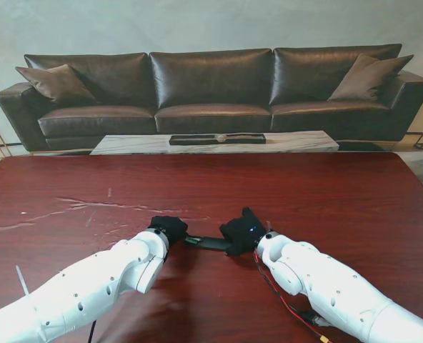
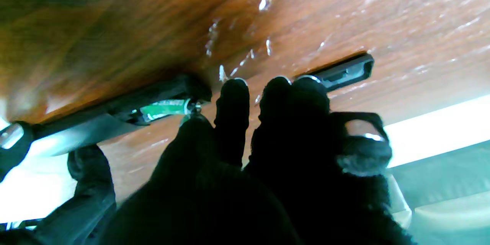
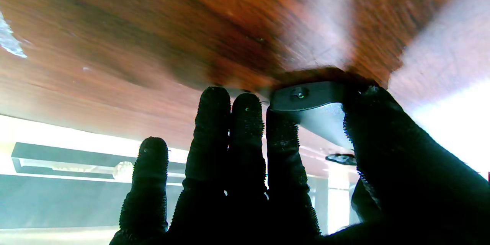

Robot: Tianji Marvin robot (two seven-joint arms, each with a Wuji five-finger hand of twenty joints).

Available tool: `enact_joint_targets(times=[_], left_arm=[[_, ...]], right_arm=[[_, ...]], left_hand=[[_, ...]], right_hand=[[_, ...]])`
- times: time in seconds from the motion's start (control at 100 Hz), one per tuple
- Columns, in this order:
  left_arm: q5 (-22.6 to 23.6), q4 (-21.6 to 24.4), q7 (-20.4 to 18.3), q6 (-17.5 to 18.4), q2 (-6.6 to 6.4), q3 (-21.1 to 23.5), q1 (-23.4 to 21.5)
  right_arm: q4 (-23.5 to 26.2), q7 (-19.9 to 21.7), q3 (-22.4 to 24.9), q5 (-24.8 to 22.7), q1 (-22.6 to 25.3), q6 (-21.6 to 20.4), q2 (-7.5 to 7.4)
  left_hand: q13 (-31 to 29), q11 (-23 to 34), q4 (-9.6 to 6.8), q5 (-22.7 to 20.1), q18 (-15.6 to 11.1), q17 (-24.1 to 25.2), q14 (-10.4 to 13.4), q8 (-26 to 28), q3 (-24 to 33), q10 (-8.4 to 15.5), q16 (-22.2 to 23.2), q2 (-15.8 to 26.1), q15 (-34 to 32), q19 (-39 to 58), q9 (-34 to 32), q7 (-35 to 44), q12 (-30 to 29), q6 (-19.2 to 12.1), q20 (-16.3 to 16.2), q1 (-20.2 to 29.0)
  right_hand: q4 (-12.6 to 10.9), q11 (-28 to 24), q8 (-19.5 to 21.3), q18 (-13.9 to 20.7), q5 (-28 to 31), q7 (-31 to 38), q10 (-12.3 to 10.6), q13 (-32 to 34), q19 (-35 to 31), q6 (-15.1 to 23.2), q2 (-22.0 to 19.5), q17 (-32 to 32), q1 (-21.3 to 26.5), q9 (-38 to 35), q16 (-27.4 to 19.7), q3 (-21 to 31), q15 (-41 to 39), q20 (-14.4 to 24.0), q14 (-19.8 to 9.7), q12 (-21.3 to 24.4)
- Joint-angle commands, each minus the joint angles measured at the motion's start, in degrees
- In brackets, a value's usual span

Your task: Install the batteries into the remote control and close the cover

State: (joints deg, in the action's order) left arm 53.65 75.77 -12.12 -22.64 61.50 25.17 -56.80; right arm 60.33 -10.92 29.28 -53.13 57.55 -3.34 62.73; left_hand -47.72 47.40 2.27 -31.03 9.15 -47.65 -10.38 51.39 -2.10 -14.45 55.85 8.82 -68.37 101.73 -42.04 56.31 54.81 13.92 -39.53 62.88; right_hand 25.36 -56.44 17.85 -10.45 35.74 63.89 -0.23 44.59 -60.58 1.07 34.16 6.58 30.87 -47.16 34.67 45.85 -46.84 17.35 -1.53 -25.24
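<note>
The black remote control (image 1: 208,243) lies on the dark red table (image 1: 211,186) between my two black-gloved hands. My right hand (image 1: 244,230) is shut on its right end; the right wrist view shows the remote's end (image 3: 310,97) pinched between thumb and fingers (image 3: 281,138). In the left wrist view the remote (image 2: 115,105) has its battery bay open, with a green battery (image 2: 164,108) in it. My left hand (image 1: 168,227) sits at the remote's left end with its fingers (image 2: 233,115) stretched onto the table, one touching the battery's end. The loose black cover (image 2: 344,71) lies flat just beyond those fingertips.
A red cable (image 1: 283,300) trails along my right forearm. Pale scratches (image 1: 90,207) mark the table on the left. Beyond the table's far edge stand a low marble coffee table (image 1: 219,143) and a dark leather sofa (image 1: 211,86).
</note>
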Motion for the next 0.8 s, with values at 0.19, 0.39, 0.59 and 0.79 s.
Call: enact_joint_targets(times=[0.19,0.39,0.59,0.79], left_arm=[[-2.2,-0.9,-0.2,-0.5,0.74,-1.5,1.2],[-3.3,-0.8,-1.2,-0.6,0.75,-2.7,1.9],[-3.7,-0.1,-2.6,-0.8,0.5,-3.5,2.3],[-4.1,0.3,-3.3,-0.8,0.43,-4.0,2.5]], right_arm=[[-1.2,0.6,-0.6,-0.2,1.1,-0.1,-0.34],[-1.3,0.6,-0.6,-0.2,1.1,0.0,-0.33],[-1.4,0.5,-0.7,-0.2,1.0,0.1,-0.3],[-1.5,0.6,-0.9,-0.2,0.9,0.4,-0.29]], left_hand=[[-1.8,2.9,-1.17,-1.8,-1.8,-2.2,1.9,0.6,0.3,-1.6,-0.5,1.2,-2.3,5.8,-2.9,1.7,1.3,0.1,1.3,1.7],[-1.9,3.1,-1.33,-1.8,-2.0,-2.3,2.1,0.7,0.4,-1.4,-0.7,0.9,-2.5,6.0,-3.1,2.0,1.3,0.0,1.8,1.7],[-2.0,3.4,-1.52,-1.8,-2.3,-2.5,2.3,0.8,0.6,-1.4,-0.8,0.6,-2.7,6.2,-3.2,2.3,1.4,0.0,2.3,1.7],[-2.2,3.8,-1.61,-1.9,-2.4,-2.7,2.5,1.0,0.7,-1.4,-0.8,0.5,-3.0,6.4,-3.3,2.6,1.5,0.1,2.7,1.8]], right_hand=[[-5.1,1.7,2.6,-0.8,4.5,6.2,-0.7,-0.4,-0.5,10.6,-5.3,-1.0,8.1,-0.3,0.1,4.8,-0.1,1.1,-0.7,1.6],[-5.1,1.7,2.6,-0.8,4.5,6.1,-0.7,-0.5,-0.5,10.6,-5.3,-1.1,8.1,-0.3,0.1,4.8,-0.1,1.1,-0.7,1.7],[-5.1,1.7,2.7,-0.8,4.5,6.1,-0.7,-0.4,-0.5,10.6,-5.4,-1.1,8.1,-0.3,0.1,4.8,-0.1,1.1,-0.6,1.7],[-5.1,1.7,2.7,-0.7,4.4,6.1,-0.7,-0.5,-0.4,10.7,-5.6,-1.3,8.2,-0.2,0.1,4.7,-0.1,1.0,-0.6,1.7]])
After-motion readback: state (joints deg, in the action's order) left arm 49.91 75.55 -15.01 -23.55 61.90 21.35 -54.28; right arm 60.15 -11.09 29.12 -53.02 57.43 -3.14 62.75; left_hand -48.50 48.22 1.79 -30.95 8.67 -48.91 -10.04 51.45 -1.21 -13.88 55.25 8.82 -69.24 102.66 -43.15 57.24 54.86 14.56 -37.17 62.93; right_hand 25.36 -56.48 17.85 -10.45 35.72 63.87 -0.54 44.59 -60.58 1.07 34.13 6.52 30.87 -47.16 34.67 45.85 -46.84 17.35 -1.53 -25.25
